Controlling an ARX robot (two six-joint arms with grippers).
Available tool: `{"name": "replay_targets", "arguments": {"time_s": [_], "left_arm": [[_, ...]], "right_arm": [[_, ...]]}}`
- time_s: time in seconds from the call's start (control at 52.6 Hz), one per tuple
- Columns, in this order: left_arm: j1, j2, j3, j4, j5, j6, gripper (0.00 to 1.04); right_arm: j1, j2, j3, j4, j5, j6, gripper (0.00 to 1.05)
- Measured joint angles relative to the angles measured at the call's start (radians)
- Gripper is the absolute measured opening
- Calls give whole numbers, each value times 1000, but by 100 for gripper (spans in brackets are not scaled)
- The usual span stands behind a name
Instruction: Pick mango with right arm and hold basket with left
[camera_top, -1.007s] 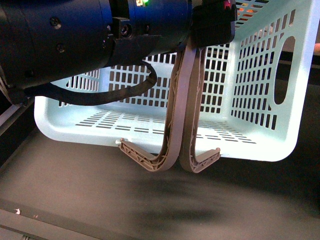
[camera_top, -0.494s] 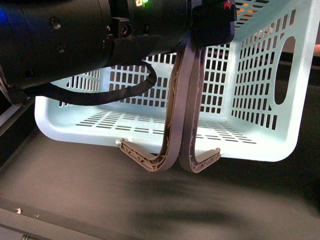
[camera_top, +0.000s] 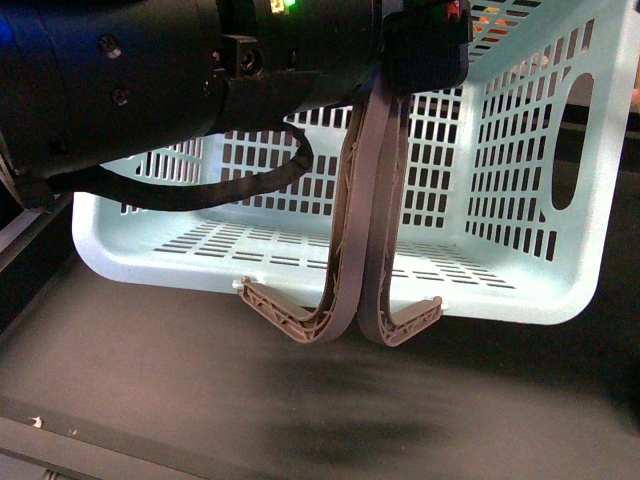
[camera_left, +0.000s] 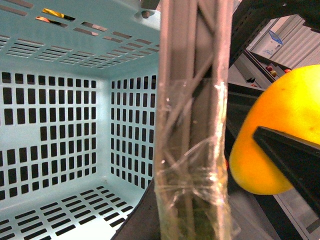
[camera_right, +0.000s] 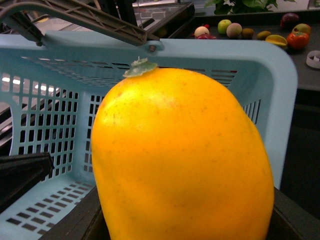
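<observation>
The aqua-blue basket (camera_top: 500, 200) hangs tilted above the dark table, its two grey-brown handles (camera_top: 370, 220) pressed together. My left gripper (camera_top: 425, 45) is shut on those handles at the top of the front view, with the black left arm (camera_top: 150, 70) stretching in front of the basket. In the left wrist view the taped handles (camera_left: 192, 125) run through my left gripper (camera_left: 192, 220), with the basket's inside (camera_left: 60, 125) behind. The yellow-orange mango (camera_right: 180, 160) fills the right wrist view, my right gripper (camera_right: 185, 230) shut on it just outside the basket's rim (camera_right: 270, 75). Beside the handles the mango (camera_left: 280, 135) shows again.
A dark table (camera_top: 150, 400) lies under the hanging basket. Several other fruits (camera_right: 297, 39) sit far off on a dark surface beyond the basket. A black ribbed cable (camera_top: 220, 190) loops from the left arm across the basket's wall.
The basket has swung very slightly to the right. The left arm and its hold on the handles look the same.
</observation>
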Motion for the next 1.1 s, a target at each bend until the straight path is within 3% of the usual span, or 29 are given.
{"name": "replay_targets", "arguments": {"time_s": [0.209, 0.361, 0.627, 0.684, 0.969, 1.102], "left_arm": [[0, 0, 0, 0, 0, 1, 9], [0, 0, 0, 0, 0, 2, 9], [0, 0, 0, 0, 0, 2, 9], [0, 1, -2, 0, 6, 8, 9], [1, 10, -7, 0, -3, 10, 9], [1, 10, -7, 0, -3, 10, 9]], "right_arm": [[103, 154, 49, 76, 130, 89, 59], [124, 227, 77, 111, 173, 106, 59], [118, 272, 87, 166, 235, 98, 97], [114, 262, 86, 174, 242, 93, 99], [28, -63, -78, 129, 302, 67, 97], [-93, -432, -225, -100, 297, 83, 97]]}}
